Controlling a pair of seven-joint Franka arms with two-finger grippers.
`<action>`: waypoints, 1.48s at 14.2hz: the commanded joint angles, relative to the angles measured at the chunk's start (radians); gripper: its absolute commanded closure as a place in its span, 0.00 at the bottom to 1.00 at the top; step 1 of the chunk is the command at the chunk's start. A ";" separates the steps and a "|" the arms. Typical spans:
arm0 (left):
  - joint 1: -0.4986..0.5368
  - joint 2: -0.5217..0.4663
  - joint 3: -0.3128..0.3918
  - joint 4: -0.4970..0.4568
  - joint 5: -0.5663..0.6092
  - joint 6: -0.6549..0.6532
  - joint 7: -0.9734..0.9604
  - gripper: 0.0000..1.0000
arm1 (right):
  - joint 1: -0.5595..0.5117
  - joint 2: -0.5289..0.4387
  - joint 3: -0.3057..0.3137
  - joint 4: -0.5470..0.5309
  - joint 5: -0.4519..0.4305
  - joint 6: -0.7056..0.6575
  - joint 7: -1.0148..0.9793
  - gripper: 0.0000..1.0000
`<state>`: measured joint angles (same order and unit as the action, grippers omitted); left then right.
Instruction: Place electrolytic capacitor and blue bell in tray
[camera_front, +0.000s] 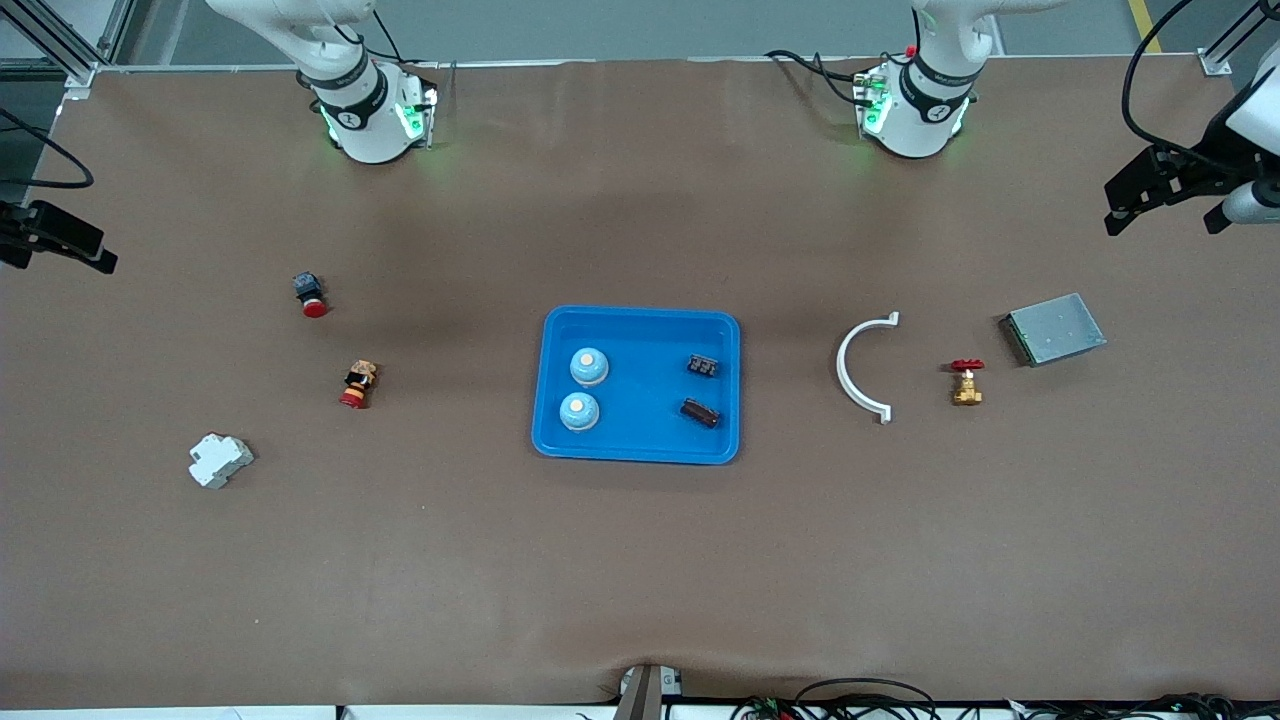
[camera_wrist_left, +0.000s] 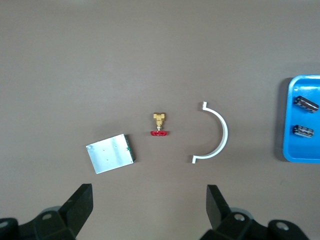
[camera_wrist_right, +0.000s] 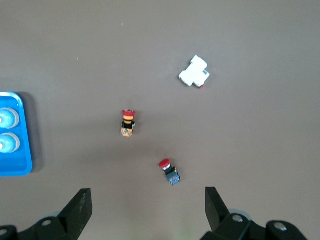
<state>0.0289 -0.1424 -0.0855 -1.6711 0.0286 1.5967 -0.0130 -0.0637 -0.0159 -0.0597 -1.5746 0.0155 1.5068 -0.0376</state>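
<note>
The blue tray lies mid-table. In it sit two blue bells at the right arm's end, and two small dark capacitor blocks at the left arm's end. The left wrist view shows the tray's edge with both dark blocks. The right wrist view shows the tray with both bells. My left gripper hangs open and empty high over bare table. My right gripper is open and empty too. Both grippers show in the front view.
Toward the right arm's end lie a red-capped button switch, a red-and-yellow button and a white breaker. Toward the left arm's end lie a white curved clip, a brass valve and a grey metal box.
</note>
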 joint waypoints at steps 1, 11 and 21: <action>0.009 -0.003 0.007 0.017 -0.038 -0.023 0.034 0.00 | -0.019 -0.006 0.012 0.008 0.001 -0.040 0.008 0.00; 0.008 0.010 0.001 0.021 -0.035 -0.075 -0.120 0.00 | -0.019 -0.004 0.012 0.007 0.001 -0.049 0.012 0.00; 0.011 0.004 -0.025 0.017 -0.029 -0.089 -0.084 0.00 | -0.019 -0.004 0.012 0.007 0.001 -0.043 0.011 0.00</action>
<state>0.0309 -0.1273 -0.1090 -1.6623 0.0129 1.5318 -0.1153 -0.0641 -0.0158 -0.0605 -1.5746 0.0154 1.4704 -0.0361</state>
